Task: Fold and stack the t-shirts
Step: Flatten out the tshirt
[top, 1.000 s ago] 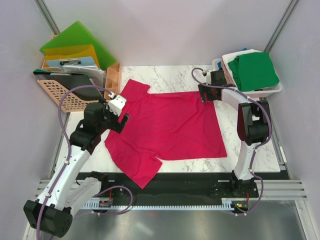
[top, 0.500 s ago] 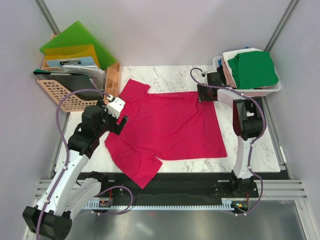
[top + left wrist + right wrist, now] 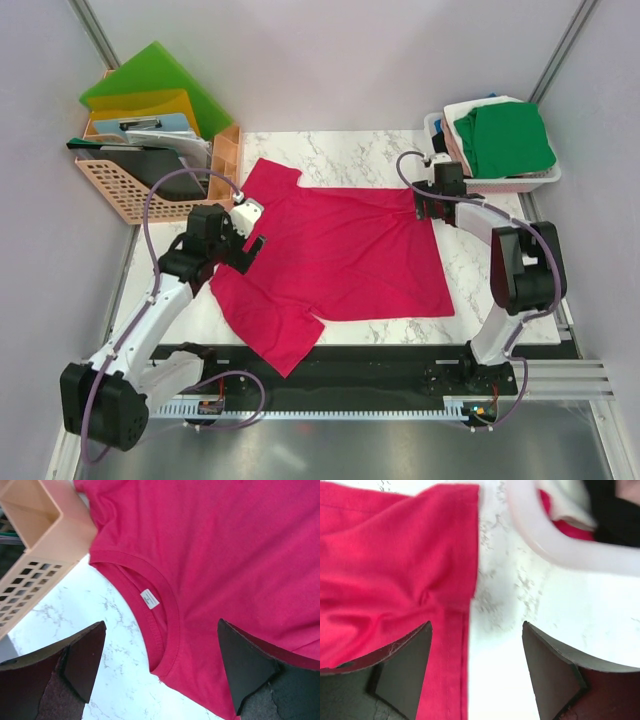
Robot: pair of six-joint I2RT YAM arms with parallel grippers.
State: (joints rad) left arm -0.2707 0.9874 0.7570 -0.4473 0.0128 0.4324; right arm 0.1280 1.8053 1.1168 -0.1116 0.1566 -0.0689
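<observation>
A crimson-pink t-shirt (image 3: 340,255) lies spread flat on the marble table, collar to the left and hem to the right. My left gripper (image 3: 245,238) hovers open over the collar (image 3: 167,615); one finger is above bare marble, the other above the cloth, and nothing is between them (image 3: 161,625). My right gripper (image 3: 427,205) is open at the shirt's far right corner. It straddles the hem edge (image 3: 455,645), with its gap (image 3: 477,625) over the white table. Other t-shirts fill the white bin (image 3: 500,184), a green one (image 3: 505,140) on top.
A peach basket (image 3: 125,190) with green (image 3: 150,78) and yellow (image 3: 140,104) folders stands at the back left. A small peach box (image 3: 40,515) sits close beside the shirt's upper sleeve. The bin's rim (image 3: 545,537) is just beyond my right fingers.
My right gripper has shifted rightward and nearer, from over the shirt to its far right corner, and the cloth there has wrinkled. My left arm has swung its elbow toward the back and slightly inward, the gripper staying by the collar.
</observation>
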